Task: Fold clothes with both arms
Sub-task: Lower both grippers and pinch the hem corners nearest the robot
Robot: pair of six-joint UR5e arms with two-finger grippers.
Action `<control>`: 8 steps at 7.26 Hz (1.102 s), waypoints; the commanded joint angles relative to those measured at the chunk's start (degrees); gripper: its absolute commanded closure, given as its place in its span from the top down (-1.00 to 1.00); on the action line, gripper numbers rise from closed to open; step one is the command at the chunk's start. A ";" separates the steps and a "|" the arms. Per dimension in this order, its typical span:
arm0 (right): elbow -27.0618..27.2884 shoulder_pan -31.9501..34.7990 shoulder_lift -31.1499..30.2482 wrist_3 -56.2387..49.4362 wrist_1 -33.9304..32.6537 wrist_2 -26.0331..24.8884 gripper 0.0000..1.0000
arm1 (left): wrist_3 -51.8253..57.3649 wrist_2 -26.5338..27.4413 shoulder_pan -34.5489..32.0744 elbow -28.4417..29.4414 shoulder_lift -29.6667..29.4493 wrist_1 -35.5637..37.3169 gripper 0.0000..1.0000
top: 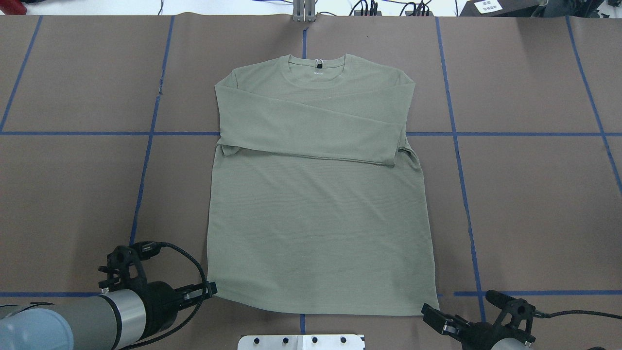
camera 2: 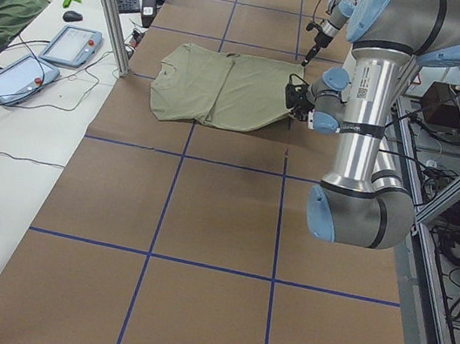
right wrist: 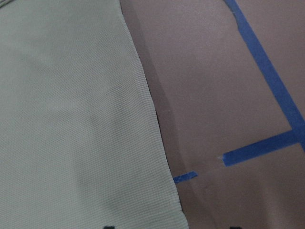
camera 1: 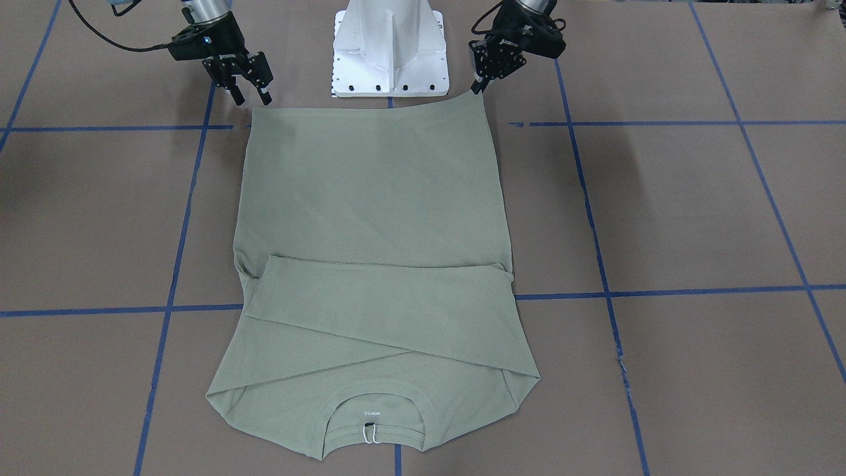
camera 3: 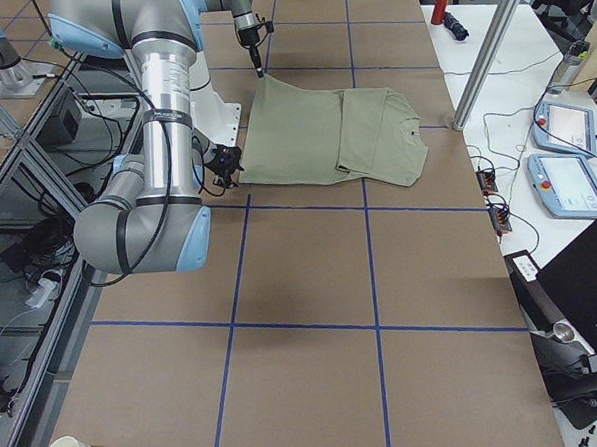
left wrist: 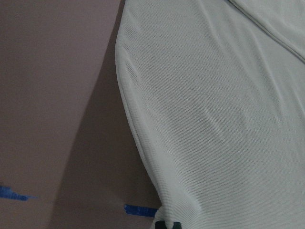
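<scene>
Sage-green shirt (camera 1: 370,198), white MINISO print (camera 1: 373,410) inside its ribbed collar (camera 1: 396,436)

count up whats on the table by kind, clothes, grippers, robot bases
shirt: 1
grippers: 2 (left gripper, right gripper)
white base: 1
total: 4

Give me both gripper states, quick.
Left gripper: closed on the shirt at its hem corner.
Right gripper: open at the other hem corner, holding nothing.
</scene>
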 commanded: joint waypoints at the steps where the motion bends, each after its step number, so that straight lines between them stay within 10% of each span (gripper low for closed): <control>1: -0.30 -0.20 0.12 -0.06 -0.22 -0.06 0.97 | 0.00 0.00 0.02 0.04 -0.01 0.00 -1.00; 8: -1.36 -0.47 1.27 -0.06 -0.48 -0.23 0.29 | 0.00 0.00 0.02 0.13 -0.01 0.00 -1.00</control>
